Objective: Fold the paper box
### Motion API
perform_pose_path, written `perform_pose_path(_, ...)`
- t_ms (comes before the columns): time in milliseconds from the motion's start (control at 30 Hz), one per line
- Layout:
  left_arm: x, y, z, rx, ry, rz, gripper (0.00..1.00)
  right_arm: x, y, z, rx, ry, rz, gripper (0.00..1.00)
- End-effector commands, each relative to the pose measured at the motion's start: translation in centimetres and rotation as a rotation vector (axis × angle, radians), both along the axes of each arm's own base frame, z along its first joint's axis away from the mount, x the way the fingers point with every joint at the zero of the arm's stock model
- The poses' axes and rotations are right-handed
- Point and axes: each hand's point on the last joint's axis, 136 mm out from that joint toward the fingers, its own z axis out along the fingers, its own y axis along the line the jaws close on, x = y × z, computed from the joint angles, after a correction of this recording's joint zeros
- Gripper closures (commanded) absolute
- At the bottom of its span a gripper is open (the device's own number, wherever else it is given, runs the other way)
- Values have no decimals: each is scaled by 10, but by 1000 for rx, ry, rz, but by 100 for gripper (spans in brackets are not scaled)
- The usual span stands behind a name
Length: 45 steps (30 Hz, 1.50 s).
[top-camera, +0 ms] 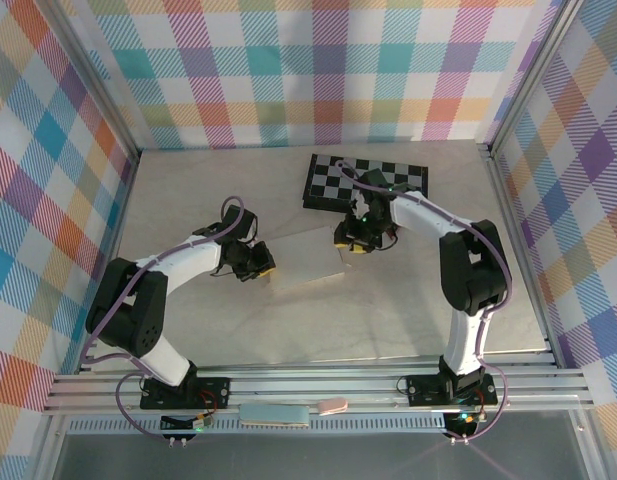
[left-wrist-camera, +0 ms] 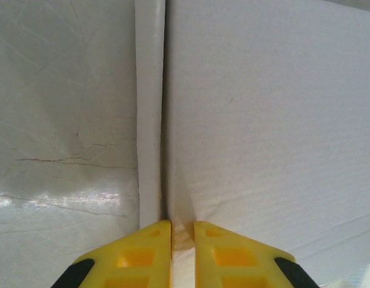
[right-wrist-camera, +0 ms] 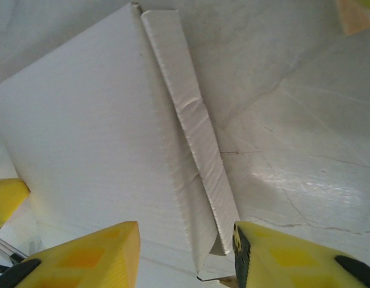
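Observation:
The paper box [top-camera: 306,260] lies as a flat white cardboard sheet on the table, between the two grippers. My left gripper [top-camera: 256,262] is at its left edge. In the left wrist view the yellow fingers [left-wrist-camera: 146,255] stand nearly together, slightly open at the crease where a narrow flap [left-wrist-camera: 150,108] meets the main panel [left-wrist-camera: 268,120]. My right gripper [top-camera: 353,240] is at the sheet's far right corner. Its fingers [right-wrist-camera: 83,258] are wide apart and straddle a raised, creased edge flap [right-wrist-camera: 196,132] of the white panel [right-wrist-camera: 83,138] without touching it.
A black-and-white chessboard [top-camera: 366,182] lies just behind the right gripper, close to the sheet's far corner. The table [top-camera: 188,200] is pale marble-patterned, fenced by aluminium rails and checked walls. A pink object [top-camera: 331,406] and a pale bar [top-camera: 275,415] rest on the near rail.

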Motion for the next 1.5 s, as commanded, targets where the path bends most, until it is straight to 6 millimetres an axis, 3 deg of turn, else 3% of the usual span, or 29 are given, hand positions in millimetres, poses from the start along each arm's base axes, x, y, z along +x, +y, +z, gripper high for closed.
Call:
perform_pose_path(0, -1, 6, -3, 26, 22, -4, 86, -10, 4, -17, -11, 45, 48, 59)
perform_pose_path(167, 2, 5, -4, 24, 21, -1, 86, -21, -1, -37, -38, 88, 56, 60)
perform_pose_path(433, 5, 6, 1, 31, 9, 1, 86, -24, -5, -54, -96, 120, 56, 73)
perform_pose_path(600, 11, 13, 32, 48, -65, 26, 67, -26, -8, -57, -106, 131, 52, 74)
perform_pose_path(733, 12, 18, 50, 38, -98, 41, 58, -25, -6, -55, -101, 124, 54, 74)
perform_pose_path(867, 12, 22, 38, 8, -61, 41, 57, -23, -4, -52, -92, 119, 55, 75)
perform_pose_path(1033, 17, 10, 21, -49, -27, 18, 58, -22, -2, -51, -84, 120, 61, 75)
perform_pose_path(1467, 16, -7, -15, -77, 39, -8, 75, -23, 7, -51, -42, 131, 70, 76)
